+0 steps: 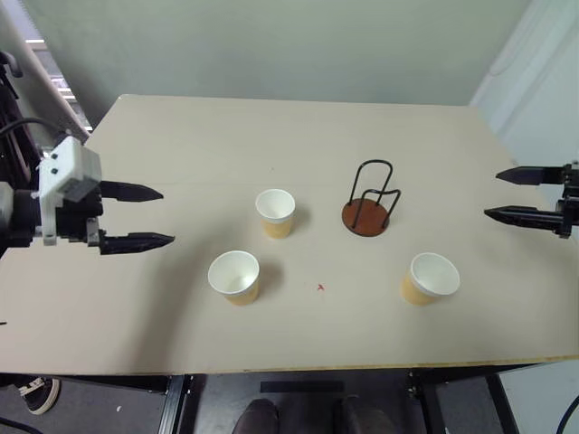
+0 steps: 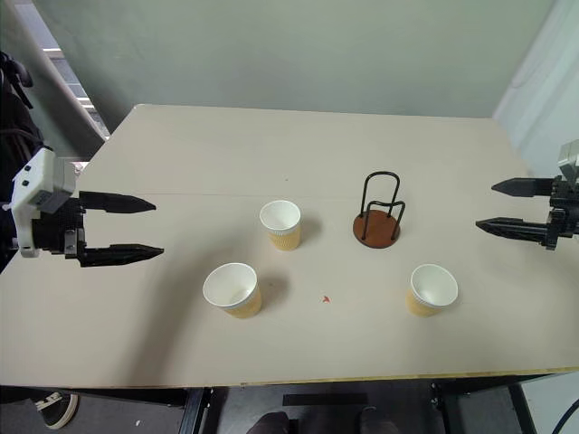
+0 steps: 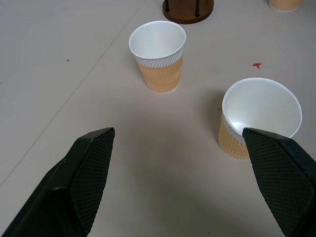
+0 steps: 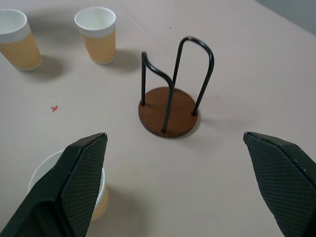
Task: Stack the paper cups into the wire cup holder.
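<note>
three paper cups (image 1: 275, 212) (image 1: 234, 276) (image 1: 431, 278) stand upright and apart on the table (image 1: 181, 136), around the empty wire cup holder (image 1: 372, 209) (right of centre). the left gripper (image 1: 136, 217) and right gripper (image 1: 507, 194) hover at opposite table edges, fingers spread wide, holding nothing.

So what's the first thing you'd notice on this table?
Three paper cups stand upright and apart on the table, with a small red mark between them. The wire holder stands empty, right of the farthest cup. The left hand and right hand hover open at the table's sides.
</note>
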Action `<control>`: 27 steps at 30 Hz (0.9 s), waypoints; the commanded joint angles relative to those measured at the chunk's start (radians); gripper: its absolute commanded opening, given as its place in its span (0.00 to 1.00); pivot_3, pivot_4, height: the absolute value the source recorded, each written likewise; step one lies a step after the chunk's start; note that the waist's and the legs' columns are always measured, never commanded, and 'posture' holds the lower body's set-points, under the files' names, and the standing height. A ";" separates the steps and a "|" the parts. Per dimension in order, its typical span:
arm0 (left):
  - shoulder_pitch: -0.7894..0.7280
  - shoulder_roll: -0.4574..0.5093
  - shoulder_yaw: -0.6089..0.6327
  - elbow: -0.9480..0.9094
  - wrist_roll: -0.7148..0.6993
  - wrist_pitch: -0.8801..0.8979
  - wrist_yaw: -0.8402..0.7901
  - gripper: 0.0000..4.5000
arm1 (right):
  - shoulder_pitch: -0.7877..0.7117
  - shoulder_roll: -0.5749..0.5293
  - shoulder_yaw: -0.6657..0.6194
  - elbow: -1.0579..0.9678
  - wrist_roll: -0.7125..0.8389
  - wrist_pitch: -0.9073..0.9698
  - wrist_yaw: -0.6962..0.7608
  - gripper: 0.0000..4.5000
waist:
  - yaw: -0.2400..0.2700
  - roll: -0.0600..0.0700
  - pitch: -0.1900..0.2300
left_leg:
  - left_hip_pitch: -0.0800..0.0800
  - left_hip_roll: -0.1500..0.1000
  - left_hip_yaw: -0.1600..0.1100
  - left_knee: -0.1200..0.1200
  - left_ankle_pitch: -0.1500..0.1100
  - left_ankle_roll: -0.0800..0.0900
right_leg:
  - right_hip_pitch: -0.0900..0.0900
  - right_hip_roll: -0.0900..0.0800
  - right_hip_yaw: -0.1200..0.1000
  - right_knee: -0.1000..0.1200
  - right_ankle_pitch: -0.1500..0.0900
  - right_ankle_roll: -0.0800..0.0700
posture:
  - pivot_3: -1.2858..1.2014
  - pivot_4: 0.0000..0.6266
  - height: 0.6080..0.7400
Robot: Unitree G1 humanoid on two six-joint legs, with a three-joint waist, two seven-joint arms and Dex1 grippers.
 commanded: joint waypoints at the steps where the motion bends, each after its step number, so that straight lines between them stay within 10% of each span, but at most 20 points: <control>1: -0.011 0.004 0.017 -0.009 0.001 -0.014 -0.010 0.99 | -0.004 -0.023 -0.027 -0.010 0.003 0.000 0.003 1.00 | 0.000 0.000 0.000 | 0.000 0.000 0.000 0.000 0.000 0.000 | 0.000 0.000 0.000 0.000 0.000 0.000 | 0.52 0.24 1.00; 27: -0.024 -0.050 -0.005 -0.056 0.000 0.003 0.005 0.99 | -0.247 0.317 0.189 0.167 -0.134 -0.024 -0.107 1.00 | -0.018 0.001 0.000 | 0.000 0.001 -0.002 0.005 -0.001 0.001 | 0.000 0.001 0.000 0.002 0.002 0.003 | 0.52 0.24 1.00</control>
